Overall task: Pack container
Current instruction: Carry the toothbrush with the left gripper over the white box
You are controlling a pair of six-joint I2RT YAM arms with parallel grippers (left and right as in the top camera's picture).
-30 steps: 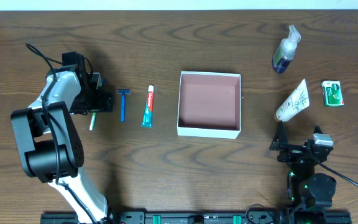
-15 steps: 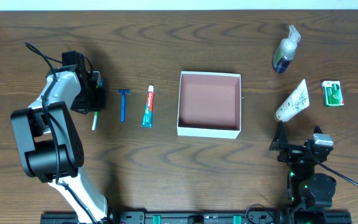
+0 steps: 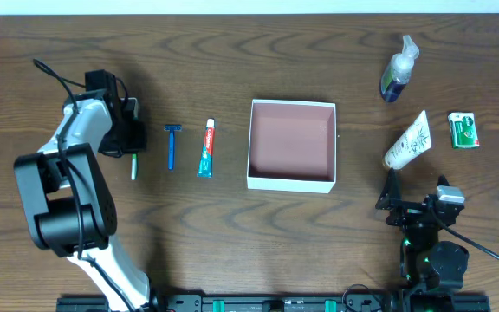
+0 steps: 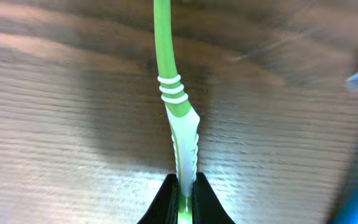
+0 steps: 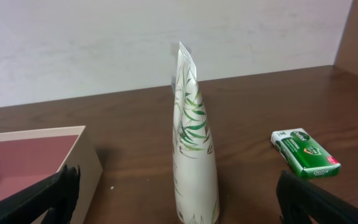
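Note:
The container (image 3: 291, 181), a square white-walled box with a pink inside, stands at the table's middle; one corner of it (image 5: 82, 163) shows at the left in the right wrist view. At the far left my left gripper (image 3: 131, 144) is shut on a green and white toothbrush (image 3: 133, 167) just lifted off the table. In the left wrist view the handle (image 4: 174, 99) runs straight out from the closed jaws of the left gripper (image 4: 186, 200). Low at the right my right gripper (image 3: 391, 203) stands open and holds nothing. A white leaf-printed tube (image 5: 194, 143) lies ahead of the right gripper's (image 5: 178, 208) fingers.
A blue razor (image 3: 171, 146) and a toothpaste tube (image 3: 206, 148) lie between the toothbrush and the container. At the right are the white tube (image 3: 406, 140), a small green box (image 3: 463, 130) (image 5: 305, 153) and a pump bottle (image 3: 398, 69) farther back.
My left gripper has closed on the toothbrush, and the brush has swung from a slant to lie straight out from the jaws. The right arm has not moved.

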